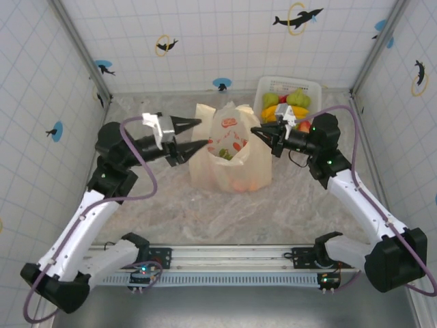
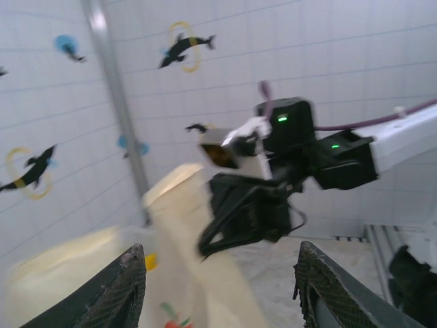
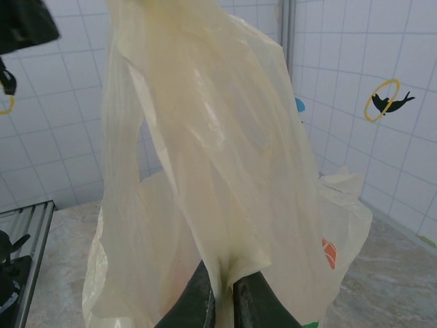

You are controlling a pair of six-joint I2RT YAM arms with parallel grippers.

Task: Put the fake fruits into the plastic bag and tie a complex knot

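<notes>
**Position of work.** The thin, translucent cream-yellow plastic bag (image 1: 235,160) with printed red-orange fruit pictures stands upright at the centre of the surface (image 1: 225,225), its mouth open between the two arms.

**Loading.** Partly done. A few small glossy fake fruits (image 1: 227,154), green and orange, show through the mouth and lower wall of the bag. More pieces in green, yellow, red and orange (image 1: 297,98) lie in the rigid white plastic basket (image 1: 287,79) just behind the bag on the right. Judged from this, loading is incomplete.

**Right gripper** (image 3: 224,290). Its fingers are pinched together on the bag's upper film, apparently a handle, which is drawn up taut in the right wrist view.

**Left gripper** (image 1: 203,132). Its fingers stand spread apart at the left edge of the bag mouth with nothing between them.

**Knot.** None seen. The handles are neither twisted nor bunched.

**Outstanding.** Move the basket fruits into the bag, then gather both handles and tie them. I judge the task well short of half done.
</notes>
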